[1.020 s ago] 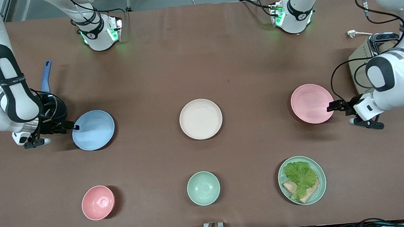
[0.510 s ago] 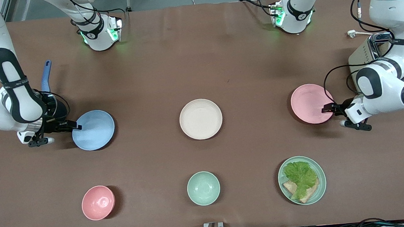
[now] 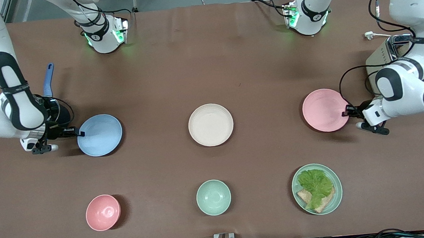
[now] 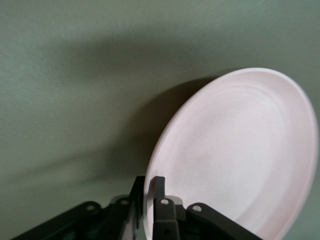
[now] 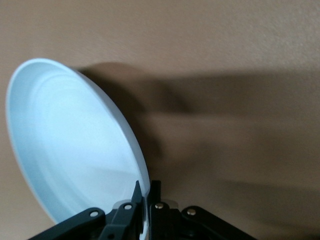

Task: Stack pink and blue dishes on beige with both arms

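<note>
The pale blue plate (image 3: 99,135) (image 5: 70,140) hangs tilted just above the table toward the right arm's end, with my right gripper (image 3: 80,133) (image 5: 145,192) shut on its rim. Toward the left arm's end the pale pink plate (image 3: 325,110) (image 4: 240,150) is also lifted and tilted, its rim pinched by my shut left gripper (image 3: 346,113) (image 4: 148,187). The cream-beige plate (image 3: 211,124) lies flat on the table midway between the two.
Nearer the front camera stand a small pink bowl (image 3: 103,212), a mint-green bowl (image 3: 213,197) and a mint-green plate with lettuce and bread (image 3: 317,188). A toaster (image 3: 389,59) sits by the left arm, a blue-handled utensil (image 3: 48,79) by the right arm.
Both grippers have closed on the plates' rims and tipped them up off the table. The pink plate has shifted slightly toward the beige plate, and the blue plate likewise.
</note>
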`<state>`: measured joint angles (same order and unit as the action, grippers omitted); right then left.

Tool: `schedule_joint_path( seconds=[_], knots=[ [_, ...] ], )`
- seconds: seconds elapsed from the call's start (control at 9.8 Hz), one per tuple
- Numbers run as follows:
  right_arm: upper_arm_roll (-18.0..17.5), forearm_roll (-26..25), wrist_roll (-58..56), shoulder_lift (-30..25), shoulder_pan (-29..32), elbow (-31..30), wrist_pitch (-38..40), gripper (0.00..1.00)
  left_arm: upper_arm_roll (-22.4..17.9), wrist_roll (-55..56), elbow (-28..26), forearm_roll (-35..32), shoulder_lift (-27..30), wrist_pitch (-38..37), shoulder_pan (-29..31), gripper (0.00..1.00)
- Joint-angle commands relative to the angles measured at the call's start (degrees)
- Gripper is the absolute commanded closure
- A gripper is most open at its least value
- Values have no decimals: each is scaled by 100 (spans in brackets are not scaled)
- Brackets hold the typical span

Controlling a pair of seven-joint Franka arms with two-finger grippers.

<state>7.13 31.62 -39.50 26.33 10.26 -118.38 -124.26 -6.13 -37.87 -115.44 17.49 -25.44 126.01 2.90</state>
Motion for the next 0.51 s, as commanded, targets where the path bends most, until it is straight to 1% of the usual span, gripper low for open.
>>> schedule_joint_path(
  seconds=[0.0, 0.1, 0.2, 0.31, 0.41],
  knots=[
    [218, 3, 423, -146, -33, 584, 986, 99, 320, 270, 186, 70, 520, -643, -18, 100],
    [271, -137, 704, -207, -33, 866, 1426, 99, 636, 654, 432, 70, 627, -970, -18, 100],
    [281, -356, 1063, -286, -33, 1156, 1813, 99, 1100, 1233, 556, 79, 706, -1025, -18, 99],
    [281, -541, 1441, -348, -50, 1507, 2218, 99, 1662, 2039, 792, 87, 707, -1034, 0, 98],
    [272, -673, 1889, -357, -111, 1902, 2665, 99, 2120, 2882, 1065, 87, 629, -1017, -53, 98]
  ],
)
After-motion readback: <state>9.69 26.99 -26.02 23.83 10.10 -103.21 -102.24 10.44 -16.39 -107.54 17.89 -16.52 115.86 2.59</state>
